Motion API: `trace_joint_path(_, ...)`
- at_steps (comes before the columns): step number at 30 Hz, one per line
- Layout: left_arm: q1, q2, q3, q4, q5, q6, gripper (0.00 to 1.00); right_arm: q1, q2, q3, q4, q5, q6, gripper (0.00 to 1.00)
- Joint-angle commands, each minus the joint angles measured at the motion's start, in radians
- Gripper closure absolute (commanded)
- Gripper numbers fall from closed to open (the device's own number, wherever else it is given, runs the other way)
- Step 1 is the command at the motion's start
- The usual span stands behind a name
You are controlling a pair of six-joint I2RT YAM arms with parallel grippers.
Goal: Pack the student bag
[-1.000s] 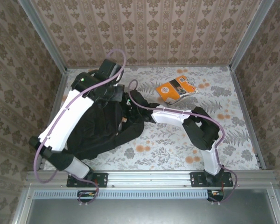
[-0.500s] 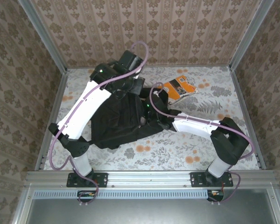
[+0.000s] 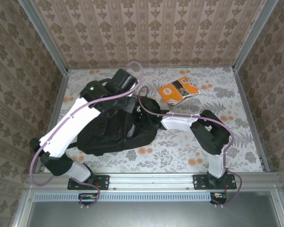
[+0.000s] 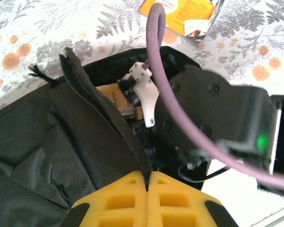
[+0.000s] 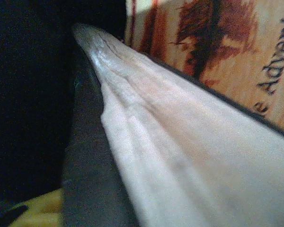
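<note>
The student bag (image 3: 104,135), a black fabric backpack, lies at the left-centre of the table. My left gripper (image 3: 128,103) is shut on the zippered edge of its opening (image 4: 109,118), and the yellow fingers (image 4: 180,203) pinch that fabric and hold it up. My right gripper (image 3: 143,115) is pushed into the opening, with its black wrist (image 4: 203,113) over the gap. Close to its camera are a book's pale page edges (image 5: 180,151) and orange-brown cover (image 5: 236,52). Whether its jaws grip the book is hidden. A brownish book (image 4: 111,97) shows inside the bag.
An orange book (image 3: 179,91) lies on the floral tablecloth behind and to the right of the bag, also seen as the orange book (image 4: 184,12) in the left wrist view. Patterned walls and metal rails (image 3: 248,113) enclose the table.
The left arm swung right with the bag's edge, then came back left and lower. The bag shifted with it. The right arm's elbow pulled back, and its gripper stayed at the bag's opening.
</note>
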Motion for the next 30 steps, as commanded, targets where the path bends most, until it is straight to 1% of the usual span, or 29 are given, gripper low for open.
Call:
trace_joint_path(1, 0.037, -0.070, -0.041, 0.079, 0.014, -0.025, 1.00, -0.024, -0.027, 0.016, -0.019, -0.044, -0.044, 0.43)
trace_joint_path(2, 0.049, -0.083, -0.054, 0.082, 0.019, -0.027, 1.00, -0.030, -0.051, 0.008, -0.039, -0.028, -0.065, 0.39)
trace_joint_path(5, 0.076, -0.110, -0.087, 0.098, 0.031, -0.029, 1.00, -0.045, -0.119, 0.002, -0.124, 0.006, -0.142, 0.34)
trace_joint_path(6, 0.083, -0.114, -0.092, 0.102, 0.036, -0.027, 1.00, -0.049, -0.142, 0.005, -0.161, 0.020, -0.166, 0.30)
trace_joint_path(7, 0.088, -0.116, -0.095, 0.102, 0.038, -0.026, 1.00, -0.052, -0.162, 0.009, -0.196, 0.035, -0.192, 0.29)
trace_joint_path(8, 0.092, -0.117, -0.100, 0.102, 0.040, -0.025, 1.00, -0.055, -0.185, 0.008, -0.226, 0.051, -0.220, 0.26)
trace_joint_path(10, 0.099, -0.116, -0.113, 0.108, 0.048, -0.025, 1.00, -0.062, -0.222, 0.000, -0.248, 0.073, -0.255, 0.21)
trace_joint_path(12, 0.100, -0.111, -0.124, 0.117, 0.057, -0.025, 1.00, -0.072, -0.248, 0.004, -0.265, 0.079, -0.279, 0.21)
trace_joint_path(15, 0.103, -0.105, -0.140, 0.136, 0.066, -0.034, 1.00, -0.091, -0.297, 0.000, -0.305, 0.122, -0.305, 0.21)
trace_joint_path(17, 0.102, -0.098, -0.156, 0.148, 0.072, -0.040, 1.00, -0.118, -0.336, -0.016, -0.325, 0.151, -0.306, 0.22)
trace_joint_path(19, 0.102, -0.091, -0.169, 0.161, 0.083, -0.048, 1.00, -0.154, -0.367, -0.030, -0.342, 0.152, -0.311, 0.22)
trace_joint_path(20, 0.102, -0.089, -0.178, 0.169, 0.089, -0.051, 1.00, -0.171, -0.383, -0.031, -0.373, 0.165, -0.320, 0.23)
trace_joint_path(22, 0.103, -0.082, -0.190, 0.183, 0.091, -0.057, 1.00, -0.213, -0.409, -0.032, -0.458, 0.230, -0.327, 0.24)
trace_joint_path(24, 0.103, -0.071, -0.199, 0.198, 0.099, -0.067, 1.00, -0.281, -0.433, -0.050, -0.527, 0.297, -0.300, 0.26)
trace_joint_path(26, 0.103, -0.058, -0.211, 0.218, 0.119, -0.074, 1.00, -0.353, -0.452, -0.095, -0.529, 0.322, -0.258, 0.27)
trace_joint_path(30, 0.103, -0.019, -0.234, 0.265, 0.146, -0.086, 1.00, -0.504, -0.415, -0.166, -0.482, 0.280, -0.192, 0.30)
